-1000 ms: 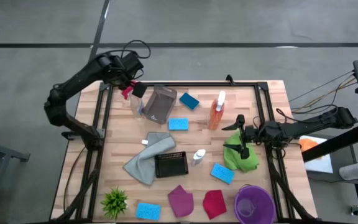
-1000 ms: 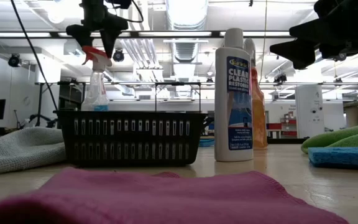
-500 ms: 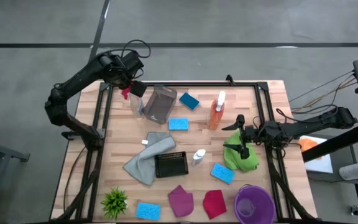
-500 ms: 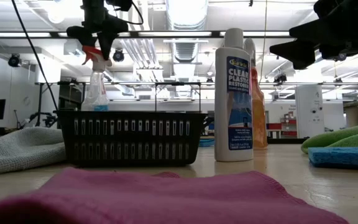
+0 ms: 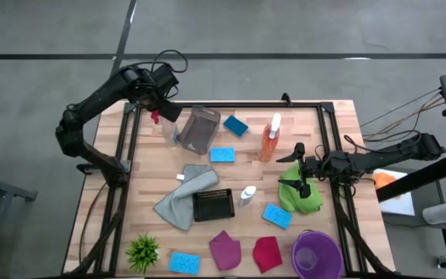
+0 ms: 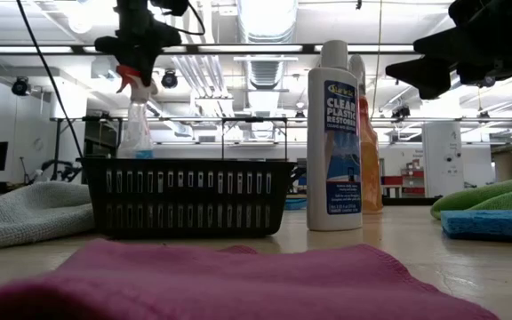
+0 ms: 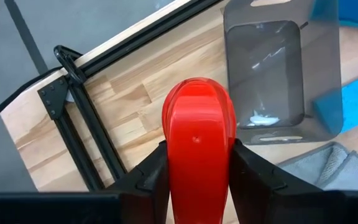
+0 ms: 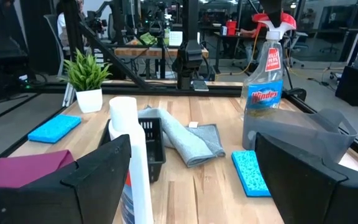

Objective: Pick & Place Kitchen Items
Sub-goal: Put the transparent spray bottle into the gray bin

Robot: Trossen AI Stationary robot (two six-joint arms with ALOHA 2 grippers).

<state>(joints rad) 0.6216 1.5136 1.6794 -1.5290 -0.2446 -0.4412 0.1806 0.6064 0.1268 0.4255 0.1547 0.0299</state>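
A clear spray bottle (image 5: 169,130) with a red trigger head stands upright at the table's far left, beside a grey see-through bin (image 5: 198,130). My left gripper (image 5: 161,110) is above it, shut on its head. My right gripper (image 5: 299,172) hangs open over the green cloth (image 5: 307,198) at the table's right, with nothing between its fingers. An orange spray bottle (image 5: 269,139) stands at the far middle. Blue sponges (image 5: 221,155), a grey cloth (image 5: 183,195), a magenta cloth (image 5: 224,249) and a red cloth (image 5: 267,253) lie flat on the table. My left gripper pinches the clear spray bottle's red trigger head (image 7: 197,134) between its two fingers, one finger (image 7: 151,177) on each side of the head. The fingers come from above and point down. The bottle (image 6: 137,124) stays upright below them; the basket hides its base in the low view.
A black basket (image 5: 213,205) and a white bottle (image 5: 248,195) stand mid-table. A purple bowl (image 5: 316,254) is at the near right and a small green plant (image 5: 143,252) at the near left. Black frame rails (image 5: 134,132) run along the table's sides.
My left gripper has shut on the red trigger head of the clear spray bottle, its fingers drawing in from wide open. The bottle has stayed upright in its place.
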